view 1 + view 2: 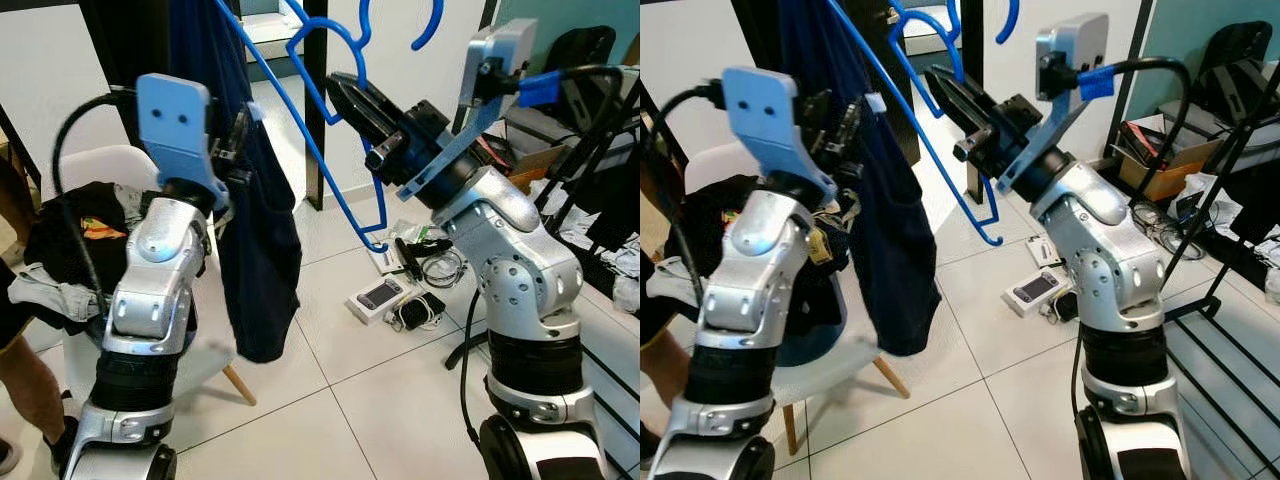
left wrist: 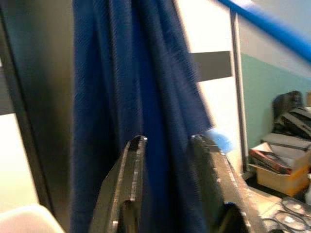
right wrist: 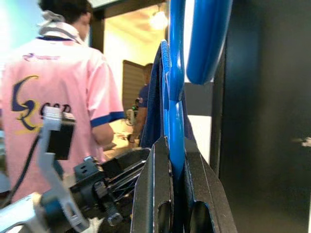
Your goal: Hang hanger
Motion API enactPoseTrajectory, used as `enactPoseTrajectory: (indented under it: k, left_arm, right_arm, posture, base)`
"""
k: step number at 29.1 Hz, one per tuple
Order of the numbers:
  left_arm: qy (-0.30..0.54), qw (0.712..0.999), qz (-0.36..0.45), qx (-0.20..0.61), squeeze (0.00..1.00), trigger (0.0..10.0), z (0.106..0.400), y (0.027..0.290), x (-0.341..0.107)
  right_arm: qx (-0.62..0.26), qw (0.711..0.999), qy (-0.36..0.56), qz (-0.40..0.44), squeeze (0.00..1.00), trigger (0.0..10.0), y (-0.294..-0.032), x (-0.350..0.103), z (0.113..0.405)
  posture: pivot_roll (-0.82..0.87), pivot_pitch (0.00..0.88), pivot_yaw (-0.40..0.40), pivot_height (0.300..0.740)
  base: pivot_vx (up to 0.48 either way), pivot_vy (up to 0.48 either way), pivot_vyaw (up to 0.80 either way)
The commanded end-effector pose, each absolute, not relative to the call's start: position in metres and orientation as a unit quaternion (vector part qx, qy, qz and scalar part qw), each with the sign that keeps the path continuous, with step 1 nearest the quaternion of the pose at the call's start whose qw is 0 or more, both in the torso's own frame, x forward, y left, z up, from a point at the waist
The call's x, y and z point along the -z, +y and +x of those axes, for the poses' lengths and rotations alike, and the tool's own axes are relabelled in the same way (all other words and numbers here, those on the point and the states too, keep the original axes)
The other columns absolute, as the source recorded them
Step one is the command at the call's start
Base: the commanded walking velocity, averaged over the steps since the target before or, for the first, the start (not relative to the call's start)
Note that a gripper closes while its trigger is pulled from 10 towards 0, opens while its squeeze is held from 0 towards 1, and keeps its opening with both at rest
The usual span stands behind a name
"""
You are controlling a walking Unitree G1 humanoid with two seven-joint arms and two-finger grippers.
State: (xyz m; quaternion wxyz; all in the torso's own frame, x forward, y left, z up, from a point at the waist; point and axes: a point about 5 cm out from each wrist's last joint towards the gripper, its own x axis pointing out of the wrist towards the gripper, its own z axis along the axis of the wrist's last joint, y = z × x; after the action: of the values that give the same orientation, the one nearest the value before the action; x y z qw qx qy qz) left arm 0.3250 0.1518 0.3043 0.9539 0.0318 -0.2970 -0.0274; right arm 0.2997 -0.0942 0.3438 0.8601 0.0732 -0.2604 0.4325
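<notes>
Hanger (image 1: 330,150), blue plastic, being held up high between both arms, navy garment (image 1: 255,250) draping from it over a white chair (image 1: 100,165). Right gripper (image 1: 345,95) clamping the hanger's upper part near the hook, jaws pressed narrow on the blue bar as seen from the right wrist. Left gripper (image 2: 167,145) reaching into the cloth, jaws slightly apart with a navy fold between them, open and not pinching it. Hook (image 1: 430,25) rising toward the top edge, any rail above lying out of sight. Person in a pink shirt (image 3: 58,97) standing beyond. Phone box (image 1: 378,296) and cables (image 1: 440,268) lying on the tiled floor.

Judging the step: lifting and seating the hook. Doing it well means keeping the hook opening turned toward the rail, raising above it, then lowering gently, steadying the cloth to prevent swinging, releasing only once weight is settling.
</notes>
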Motion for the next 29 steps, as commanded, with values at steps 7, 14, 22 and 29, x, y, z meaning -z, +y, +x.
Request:
enactPoseTrajectory:
  k: [7, 14, 22, 29]
  left_arm:
    - [-0.273, 0.962, -0.006, 0.033, 0.0, 0.0, 0.332, 0.159, -0.293]
    - [-0.283, 0.958, -0.013, 0.048, 0.0, 0.0, 0.333, 0.158, -0.299]
    - [-0.295, 0.954, -0.002, 0.047, 0.0, 0.0, 0.332, 0.166, -0.307]
    - [-0.304, 0.951, 0.002, 0.059, 0.0, 0.0, 0.33, 0.168, -0.312]
  right_arm:
    - [-0.447, 0.844, -0.288, 0.073, 0.0, 10.0, -0.096, -0.354, 0.29]
    - [-0.445, 0.847, -0.283, 0.07, 0.0, 10.0, -0.096, -0.351, 0.291]
    - [-0.4, 0.884, -0.237, 0.047, 0.0, 10.0, -0.099, -0.338, 0.307]
    - [-0.37, 0.905, -0.209, 0.037, 0.0, 10.0, -0.102, -0.329, 0.316]
  posture:
    - [-0.01, 0.002, 0.034, 0.74]
    - [-0.01, 0.0, 0.035, 0.74]
    - [0.0, 0.001, 0.035, 0.74]
    - [0.0, 0.007, 0.035, 0.74]
  base:
    - [0.0, 0.0, 0.0]
    - [0.0, 0.0, 0.0]
    - [0.0, 0.0, 0.0]
    - [0.0, 0.0, 0.0]
